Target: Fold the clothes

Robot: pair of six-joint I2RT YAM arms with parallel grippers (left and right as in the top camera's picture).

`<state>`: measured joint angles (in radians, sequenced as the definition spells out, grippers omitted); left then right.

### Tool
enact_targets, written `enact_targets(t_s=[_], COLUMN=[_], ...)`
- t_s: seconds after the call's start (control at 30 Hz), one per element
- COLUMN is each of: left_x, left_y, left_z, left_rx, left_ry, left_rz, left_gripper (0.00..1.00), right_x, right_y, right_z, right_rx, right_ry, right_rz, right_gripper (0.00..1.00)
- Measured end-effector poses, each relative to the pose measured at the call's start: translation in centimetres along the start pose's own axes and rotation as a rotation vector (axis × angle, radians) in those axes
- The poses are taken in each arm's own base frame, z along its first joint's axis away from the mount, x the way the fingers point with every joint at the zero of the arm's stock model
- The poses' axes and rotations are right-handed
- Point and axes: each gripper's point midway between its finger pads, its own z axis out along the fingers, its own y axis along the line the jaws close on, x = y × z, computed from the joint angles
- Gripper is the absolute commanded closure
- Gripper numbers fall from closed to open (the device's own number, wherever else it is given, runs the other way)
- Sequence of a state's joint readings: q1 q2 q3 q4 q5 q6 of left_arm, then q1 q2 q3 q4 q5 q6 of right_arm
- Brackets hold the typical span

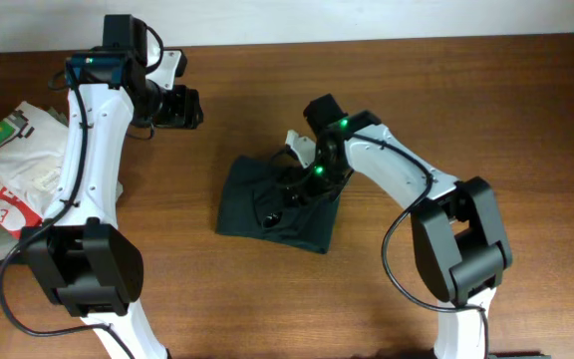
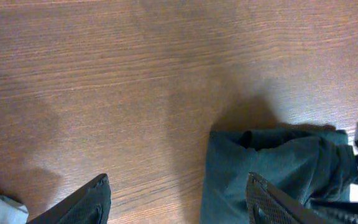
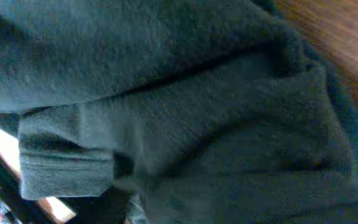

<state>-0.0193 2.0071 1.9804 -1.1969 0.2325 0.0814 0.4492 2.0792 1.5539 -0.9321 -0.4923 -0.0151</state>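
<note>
Near the middle of the table [image 1: 486, 90], the black T-shirt [image 1: 257, 214] lay as a compact folded bundle, its longer side roughly parallel to the far edge. The right gripper [image 1: 305, 187], the nearer one, was down on the bundle's far right part, touching cloth; whether its jaws pinched a fold could not be told. The left gripper [image 1: 189, 108], spread and empty, hovered toward the far left corner, apart from the shirt.

L end effector [image 2: 178, 184] open | R end effector [image 1: 295, 191] low, grip unclear
</note>
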Motion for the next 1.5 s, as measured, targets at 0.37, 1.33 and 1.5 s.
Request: enact_targets(t_s=[0.37, 1.33, 1.5], left_x=[0.6, 9.5, 9.3], left_y=[-2.6, -18.2, -18.2], left_z=[1.3, 16.8, 16.9], left_rx=[0.018, 0.131, 0.129], left_ry=[0.042, 0.381, 0.375], left_rz=[0.051, 0.406, 0.407], left_gripper=[0.31, 0.32, 0.32], right_x=[9.2, 16.8, 13.4], right_y=[-10.8, -15.7, -10.4], right_z=[-8.0, -10.4, -12.8], right_rx=[0.143, 0.147, -0.119], right_ry=[0.253, 0.322, 0.188], right_rz=[0.447, 0.583, 0.428], right_gripper=[0.80, 0.50, 0.50])
